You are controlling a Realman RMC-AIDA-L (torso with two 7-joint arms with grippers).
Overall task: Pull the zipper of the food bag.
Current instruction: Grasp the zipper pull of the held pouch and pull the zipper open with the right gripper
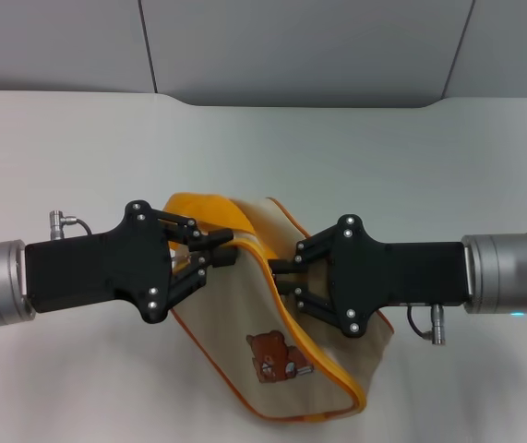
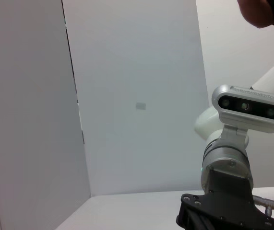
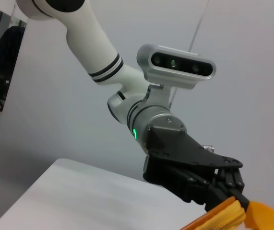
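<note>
The food bag (image 1: 245, 314) is beige canvas with a brown bear picture and lies tilted on the table between my two grippers in the head view. Its yellow strap handle (image 1: 209, 207) arches at the far end. The zipper (image 1: 311, 349), a yellow-edged line, runs along the rim. Its metal pull tab is hidden. My left gripper (image 1: 229, 251) is shut on the bag's edge beside the handle. It also shows in the right wrist view (image 3: 232, 188), pinching yellow fabric (image 3: 252, 216). My right gripper (image 1: 276, 271) is closing on the zip line at the rim's upper part.
The white table (image 1: 78, 148) stretches around the bag, with a grey wall panel (image 1: 291, 46) behind it. The left wrist view shows only the right arm's wrist camera (image 2: 249, 108) and gripper body (image 2: 223, 215) before a plain wall.
</note>
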